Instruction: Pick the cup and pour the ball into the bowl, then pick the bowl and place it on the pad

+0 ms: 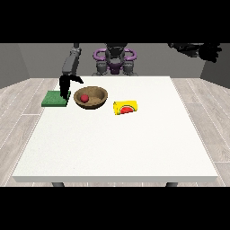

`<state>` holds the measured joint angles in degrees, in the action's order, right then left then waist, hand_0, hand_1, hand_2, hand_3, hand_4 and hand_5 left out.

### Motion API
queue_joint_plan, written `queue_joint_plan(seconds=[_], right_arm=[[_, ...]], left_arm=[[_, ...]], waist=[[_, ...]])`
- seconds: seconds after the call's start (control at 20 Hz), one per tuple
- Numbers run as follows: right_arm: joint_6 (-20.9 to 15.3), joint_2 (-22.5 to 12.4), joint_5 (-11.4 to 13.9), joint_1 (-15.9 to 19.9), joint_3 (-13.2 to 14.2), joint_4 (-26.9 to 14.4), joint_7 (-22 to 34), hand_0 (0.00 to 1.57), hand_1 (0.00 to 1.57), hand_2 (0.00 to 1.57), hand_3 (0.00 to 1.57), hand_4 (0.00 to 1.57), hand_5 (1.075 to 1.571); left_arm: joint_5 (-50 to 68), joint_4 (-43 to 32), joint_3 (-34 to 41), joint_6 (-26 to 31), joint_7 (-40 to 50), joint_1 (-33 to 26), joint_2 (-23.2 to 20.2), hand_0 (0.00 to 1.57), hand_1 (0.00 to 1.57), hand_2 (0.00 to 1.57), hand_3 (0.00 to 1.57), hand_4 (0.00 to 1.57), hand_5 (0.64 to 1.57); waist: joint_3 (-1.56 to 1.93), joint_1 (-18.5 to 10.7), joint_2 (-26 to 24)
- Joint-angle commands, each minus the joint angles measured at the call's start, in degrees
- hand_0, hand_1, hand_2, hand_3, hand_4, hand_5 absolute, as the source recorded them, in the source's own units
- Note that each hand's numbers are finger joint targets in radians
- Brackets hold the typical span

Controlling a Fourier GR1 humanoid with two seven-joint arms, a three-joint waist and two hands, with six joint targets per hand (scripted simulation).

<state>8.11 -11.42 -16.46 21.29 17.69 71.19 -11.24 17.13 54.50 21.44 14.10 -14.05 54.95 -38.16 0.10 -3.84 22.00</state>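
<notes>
The ball [84,98] already sits in the bowl [91,97], and the cup [126,108] lies tipped at the bowl's 4 o'clock. The hand at the view's left [65,86] – fingers pointing down, holding nothing – hangs at the bowl's 9 o'clock, over the pad [55,99] – clearly the nearer hand

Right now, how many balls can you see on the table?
1. The red ball lies inside the wooden bowl, towards its left side. The yellow cup lies on its side right of the bowl; whether anything sits inside it cannot be seen.
</notes>
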Motion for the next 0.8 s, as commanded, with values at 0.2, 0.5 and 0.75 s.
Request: queue_joint_plan(seconds=[0.2, 0.5, 0.75], right_arm=[[1.46, -1.08, -0.40, 6.61, 1.48, -15.84, -2.60, 0.00, 0.00, 0.00, 0.00, 0.35, 1.569], [-1.96, -0.86, -0.65, 12.81, 3.64, -24.83, -4.96, 0.00, 0.00, 0.00, 0.00, 0.40, 1.571], [-0.90, -0.82, -0.33, 13.06, 3.77, -27.00, -9.25, 0.00, 0.00, 0.00, 0.00, 0.34, 1.569]], left_arm=[[3.40, 1.27, 1.35, 1.07, 7.63, 4.59, -4.03, 0.00, 0.00, 0.00, 0.00, 0.00, 1.535], [4.51, 4.86, -0.03, 1.37, 10.50, 6.24, -3.85, 0.00, 0.00, 0.00, 0.00, 0.00, 1.536], [5.19, 5.86, 0.61, 1.03, 11.73, 7.33, -5.42, 0.00, 0.00, 0.00, 0.00, 0.00, 1.531]], waist=[[-0.04, 0.35, -1.06], [-0.03, -2.36, 0.31], [-0.02, -2.12, 2.41]])
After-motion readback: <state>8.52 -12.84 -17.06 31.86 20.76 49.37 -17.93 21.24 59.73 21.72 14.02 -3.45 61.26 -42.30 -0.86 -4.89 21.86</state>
